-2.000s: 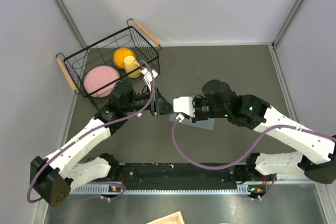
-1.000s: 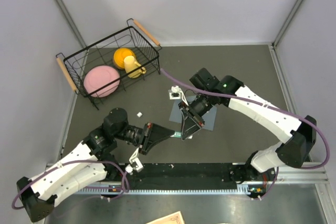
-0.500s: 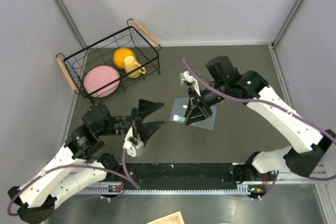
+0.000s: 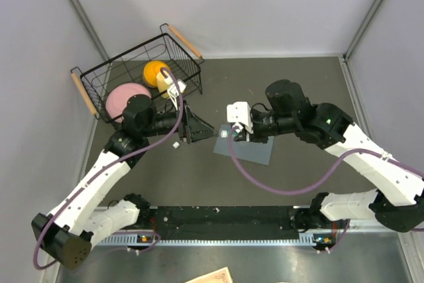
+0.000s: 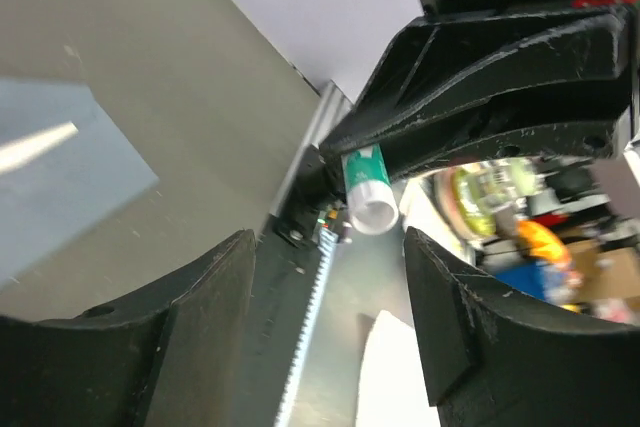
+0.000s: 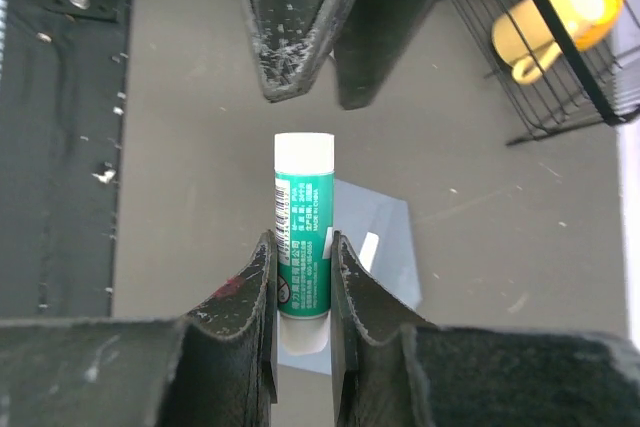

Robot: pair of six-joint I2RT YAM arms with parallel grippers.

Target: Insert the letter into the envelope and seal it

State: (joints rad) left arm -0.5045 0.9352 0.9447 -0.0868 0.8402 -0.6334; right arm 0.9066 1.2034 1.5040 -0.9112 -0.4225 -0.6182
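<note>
A wire basket sits at the upper left of the top view, and inside it are a pink plate and a yellow cup. The right fingers pinch a white and green glue stick with "MADE IN CHINA" on its label. The left fingers are spread wide just beside its tip. The blue-grey envelope lies flat in the middle of the dark grey table. The walls are pale.
</note>
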